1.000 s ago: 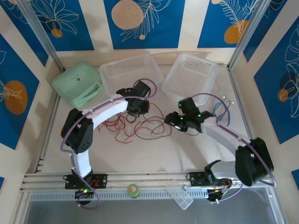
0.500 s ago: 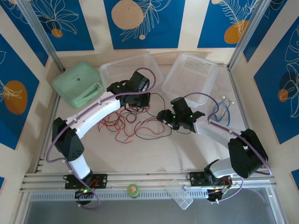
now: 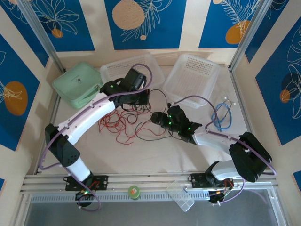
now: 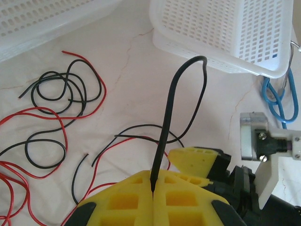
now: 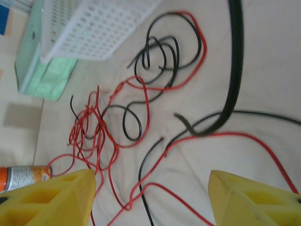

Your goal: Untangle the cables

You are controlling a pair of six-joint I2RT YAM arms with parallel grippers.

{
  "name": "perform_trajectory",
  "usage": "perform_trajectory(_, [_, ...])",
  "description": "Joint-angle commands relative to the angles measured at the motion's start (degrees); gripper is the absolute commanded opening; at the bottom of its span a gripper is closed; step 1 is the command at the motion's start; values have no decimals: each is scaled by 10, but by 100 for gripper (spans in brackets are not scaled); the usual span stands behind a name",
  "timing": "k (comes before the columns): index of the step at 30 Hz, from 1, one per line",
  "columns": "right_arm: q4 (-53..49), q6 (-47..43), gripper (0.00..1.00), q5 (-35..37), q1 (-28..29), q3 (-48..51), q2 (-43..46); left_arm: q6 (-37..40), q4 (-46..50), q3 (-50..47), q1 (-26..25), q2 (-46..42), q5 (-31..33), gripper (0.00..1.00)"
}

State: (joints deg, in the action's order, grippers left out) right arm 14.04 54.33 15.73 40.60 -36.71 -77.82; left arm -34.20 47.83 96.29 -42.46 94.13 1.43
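Just on the near side of the left-hand white perforated plastic basket, the cables lie in a loose heap of thin, curly red and black insulated wires on the pale tabletop, close to the basket.

The left gripper hangs over the heap by that basket's near right corner. Its yellow ribbed fingers are pressed together on one black wire, which rises from the pinch, arches over and drops back towards the pile.

The right gripper sits farther from the basket, low on the heap's right side, with its yellow fingers well apart and gripping nothing. A red strand and a black strand lie on the table across the gap. The black one runs lengthwise away from the claw towards the basket, square to the line between the fingers.

This arm looks the nearer to the loose ends, so a pinch there seems the likely next step. The wires look limp and slick, so a pull may drag looped neighbours along.
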Motion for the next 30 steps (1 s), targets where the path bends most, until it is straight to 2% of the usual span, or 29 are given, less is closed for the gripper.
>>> perform_trajectory(1, [26,-21,65,52,-1,-21,-21,-8,4,15,-3,-19,-17,0])
perform_trajectory(7, [43,-10,65,75,-1,-36,-70,-11,4,22,-3,-29,-20,0])
perform_trajectory(11, [61,-8,60,93,0,-43,-88,-14,2,22,-3,-40,-21,0])
perform_trajectory(30, [30,-26,14,136,-9,-64,-85,-17,9,23,-3,-88,-20,0])
